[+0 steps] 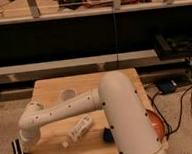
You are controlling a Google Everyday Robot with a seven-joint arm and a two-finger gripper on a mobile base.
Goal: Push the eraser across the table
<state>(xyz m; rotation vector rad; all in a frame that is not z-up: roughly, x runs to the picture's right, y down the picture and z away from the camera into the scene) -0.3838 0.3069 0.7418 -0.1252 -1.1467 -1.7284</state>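
The eraser, a long block with black and white stripes, is at the lower left of the frame. It sits right at the left edge of the table, and part of it looks like it hangs past that edge, over the speckled floor. The gripper is low down just beside the eraser, at the end of the white arm, which bends in from the right. I cannot tell if the pincer is open or closed. To the right of the eraser, the wood planks are bare for a bit. Then a white boxy bottle lies on its side near the front edge. It has some marks on it, but they cannot be read. A small white bit lies just beside it. A dark blue thing peeks out next to the big white arm base. A pale round cup sits toward the back of the table, with open wood around it. Black cables trail on the floor at the right.
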